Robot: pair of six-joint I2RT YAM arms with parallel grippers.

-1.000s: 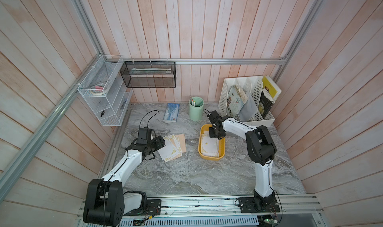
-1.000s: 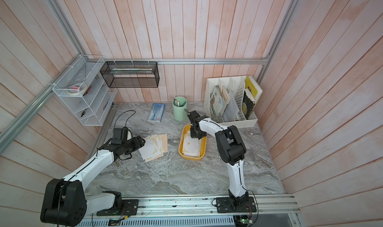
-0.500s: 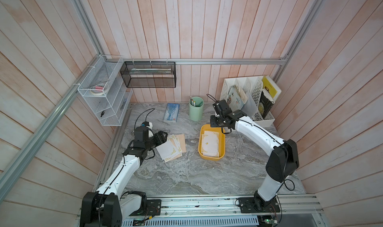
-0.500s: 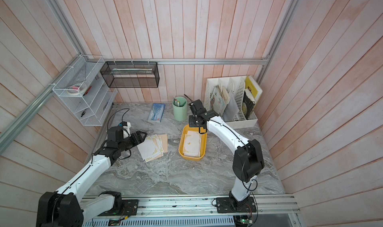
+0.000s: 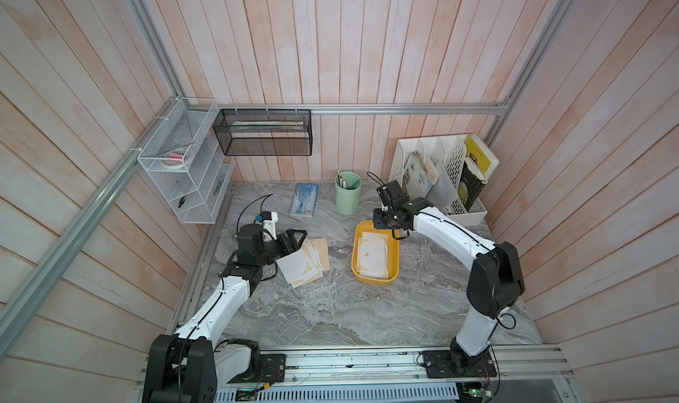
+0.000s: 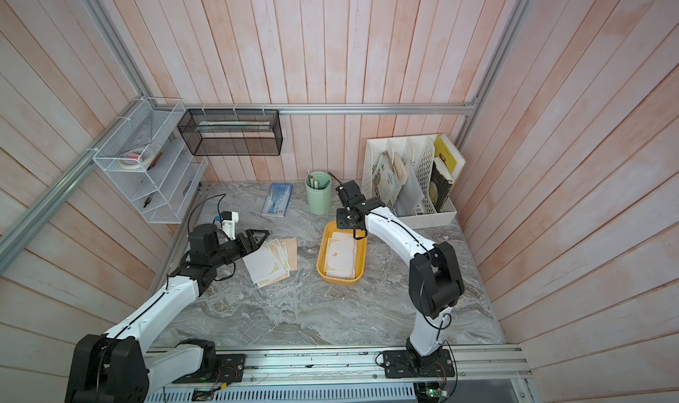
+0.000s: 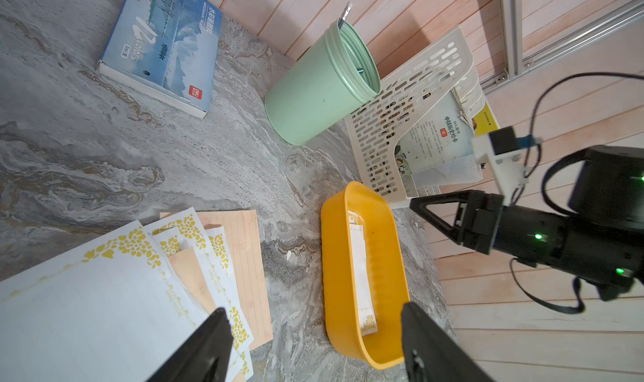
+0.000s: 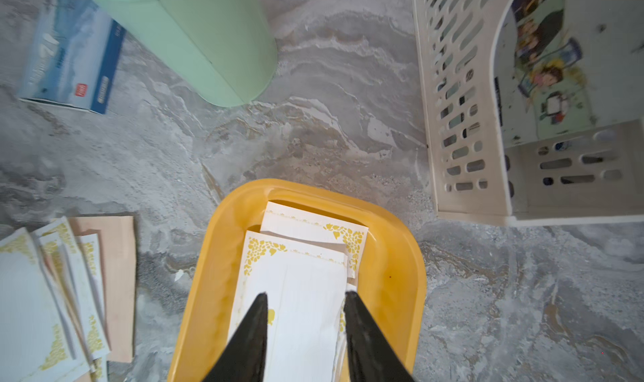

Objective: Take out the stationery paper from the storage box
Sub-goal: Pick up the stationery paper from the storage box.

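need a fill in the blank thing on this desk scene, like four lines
The storage box is ____ in colour.
The right gripper hovers over the stationery paper in it, jaws ____.
The cup holding pens is pale ____.
The sheets by the left gripper lie on the ____.
Missing words: yellow; open; green; table.

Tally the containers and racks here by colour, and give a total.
Yellow: 1, storage box
Green: 1, pen cup
White: 2, file organizer and wire rack
Black: 1, mesh basket
Total: 5
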